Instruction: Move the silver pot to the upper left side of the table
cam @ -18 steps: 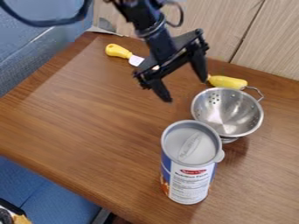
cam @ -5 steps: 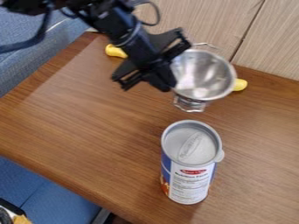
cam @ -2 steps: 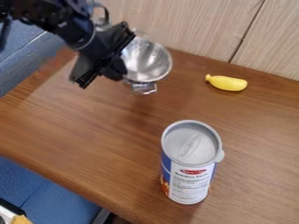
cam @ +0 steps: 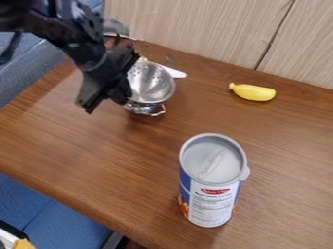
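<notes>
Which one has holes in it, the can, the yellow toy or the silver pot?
The silver pot, leftmost in view of the three; only its wall shows small holes.

- We see a brown wood-grain worktop [cam: 78, 138].
- Toward 12 o'clock we have the upright silver pot [cam: 152, 83], though we can't tell whether its base touches the wood.
- Just behind it, we spot a white blade [cam: 174, 72], pointing toward 4 o'clock.
- At 2 o'clock we find a yellow banana-shaped thing [cam: 252, 92] on its side.
- Our lidded can [cam: 211, 182] stands upright at 5 o'clock.
</notes>
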You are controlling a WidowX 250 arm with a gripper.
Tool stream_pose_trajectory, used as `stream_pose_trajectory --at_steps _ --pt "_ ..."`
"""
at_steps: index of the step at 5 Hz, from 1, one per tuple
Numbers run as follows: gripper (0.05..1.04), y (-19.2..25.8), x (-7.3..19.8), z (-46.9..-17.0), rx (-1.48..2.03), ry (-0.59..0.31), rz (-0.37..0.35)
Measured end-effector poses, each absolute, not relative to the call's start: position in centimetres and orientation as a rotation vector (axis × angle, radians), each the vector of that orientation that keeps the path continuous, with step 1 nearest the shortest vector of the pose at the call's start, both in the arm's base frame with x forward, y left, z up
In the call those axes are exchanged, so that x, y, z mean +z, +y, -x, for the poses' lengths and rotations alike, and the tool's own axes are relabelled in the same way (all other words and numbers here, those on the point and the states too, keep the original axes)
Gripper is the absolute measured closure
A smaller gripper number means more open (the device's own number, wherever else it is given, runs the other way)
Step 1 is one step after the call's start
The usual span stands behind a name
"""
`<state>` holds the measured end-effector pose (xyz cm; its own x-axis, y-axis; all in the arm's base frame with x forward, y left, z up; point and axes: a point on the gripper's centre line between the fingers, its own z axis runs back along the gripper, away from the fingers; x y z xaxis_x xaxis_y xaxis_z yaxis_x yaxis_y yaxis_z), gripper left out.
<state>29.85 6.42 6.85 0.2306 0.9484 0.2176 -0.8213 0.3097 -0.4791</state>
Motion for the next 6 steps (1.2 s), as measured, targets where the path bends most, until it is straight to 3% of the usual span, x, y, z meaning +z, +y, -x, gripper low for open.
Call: stream_pose_trajectory --at_steps 1,2,4,5,6 --pt "0.993 6.5 6.6 -29.8 1.266 -0.512 0.276" --pt "0.837 6.5 6.2 -29.7 1.277 -0.473 0.252" --pt "0.254 6.2 6.1 -29.6 1.272 -0.464 0.244" --pt "0.066 5.9 6.3 -29.6 1.250 -0.457 0.217" --pt "0.072 5.7 8.0 -29.6 1.253 -0.476 0.164"
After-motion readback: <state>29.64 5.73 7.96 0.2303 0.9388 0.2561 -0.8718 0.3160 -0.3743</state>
